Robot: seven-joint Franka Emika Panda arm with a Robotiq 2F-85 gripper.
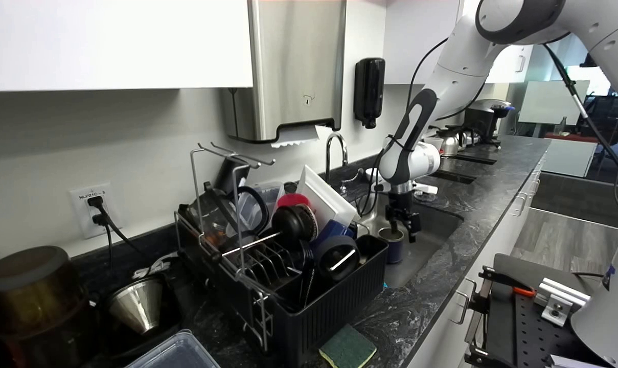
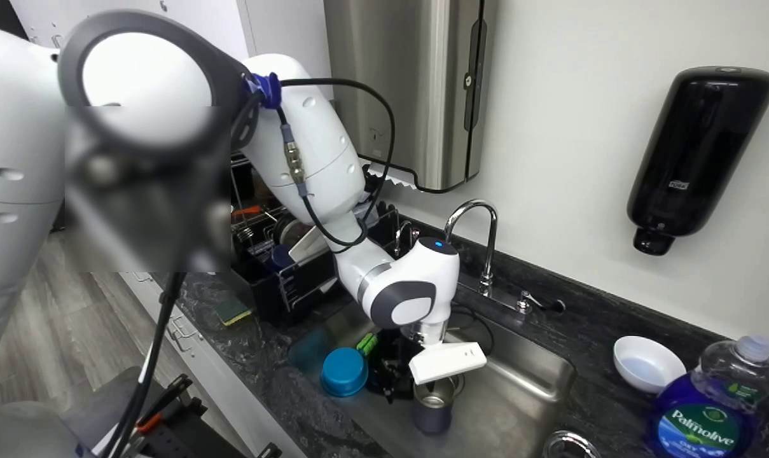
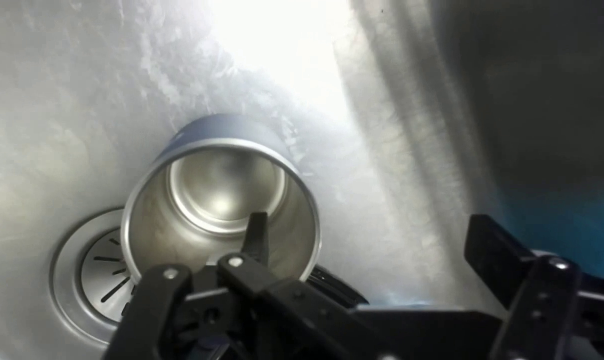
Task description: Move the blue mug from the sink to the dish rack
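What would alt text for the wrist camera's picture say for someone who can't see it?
A blue mug stands in a metal sink, its open top facing the camera and partly hiding a round drain. The robot's black fingers are spread apart, one in front of the mug's opening, the other toward the picture's right edge.

Wrist view close, facing down; all views share sink (image 2: 505, 401).

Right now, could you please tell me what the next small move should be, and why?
I'd probably lower the gripper slightly with its jaws open. In the wrist view one finger overlaps the mouth of the upright blue mug and the other stands outside it, so lowering should set the mug's wall between them; how deep the first reaches is unclear.
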